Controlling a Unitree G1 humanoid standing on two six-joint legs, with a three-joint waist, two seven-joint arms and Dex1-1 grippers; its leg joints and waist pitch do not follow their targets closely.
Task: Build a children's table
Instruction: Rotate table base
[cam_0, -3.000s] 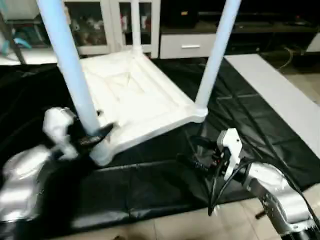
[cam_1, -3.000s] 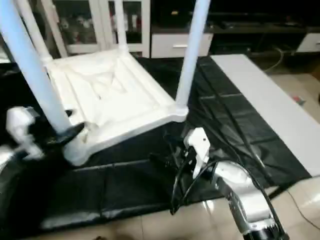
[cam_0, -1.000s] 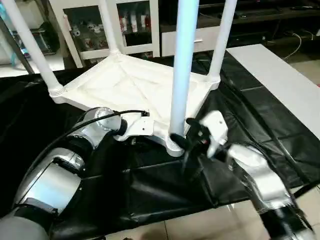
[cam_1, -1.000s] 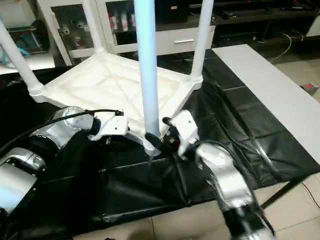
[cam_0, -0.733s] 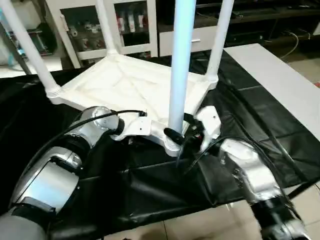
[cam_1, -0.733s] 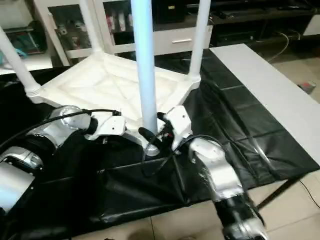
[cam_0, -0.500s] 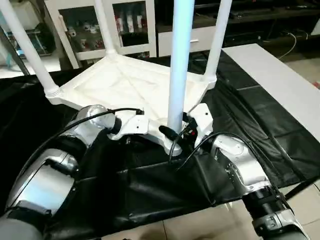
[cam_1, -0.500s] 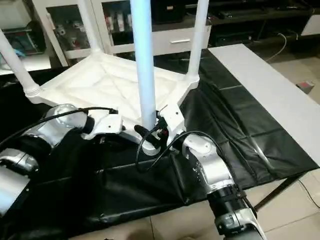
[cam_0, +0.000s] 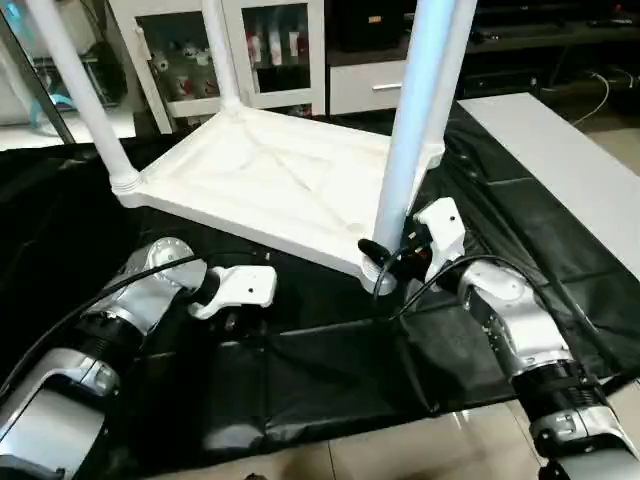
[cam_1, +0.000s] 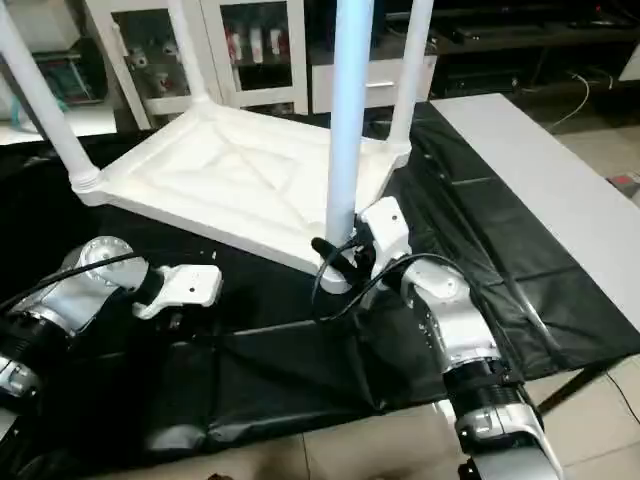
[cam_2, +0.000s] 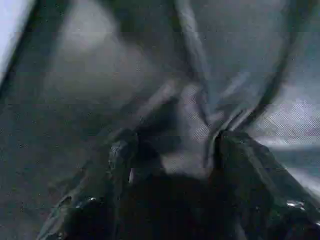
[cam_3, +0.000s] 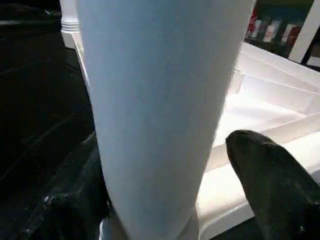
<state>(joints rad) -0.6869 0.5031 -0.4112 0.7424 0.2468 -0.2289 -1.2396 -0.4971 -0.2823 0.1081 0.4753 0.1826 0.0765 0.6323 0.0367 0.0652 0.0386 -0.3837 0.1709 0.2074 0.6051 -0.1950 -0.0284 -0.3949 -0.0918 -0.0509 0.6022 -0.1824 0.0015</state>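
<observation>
Since a second ago, the left arm has drawn back from the upturned white plastic table top (cam_0: 270, 185), which lies ribbed side up on the black-draped worktop (cam_0: 560, 270) with its tubular white legs (cam_0: 85, 100) standing. Nearest, one white leg (cam_1: 345, 130) rises from its corner socket. Around its base the right pincer (cam_0: 385, 258) now sits, fingers (cam_3: 272, 185) on either side. Empty, the left pincer (cam_2: 170, 150) stands apart above the cloth.
</observation>
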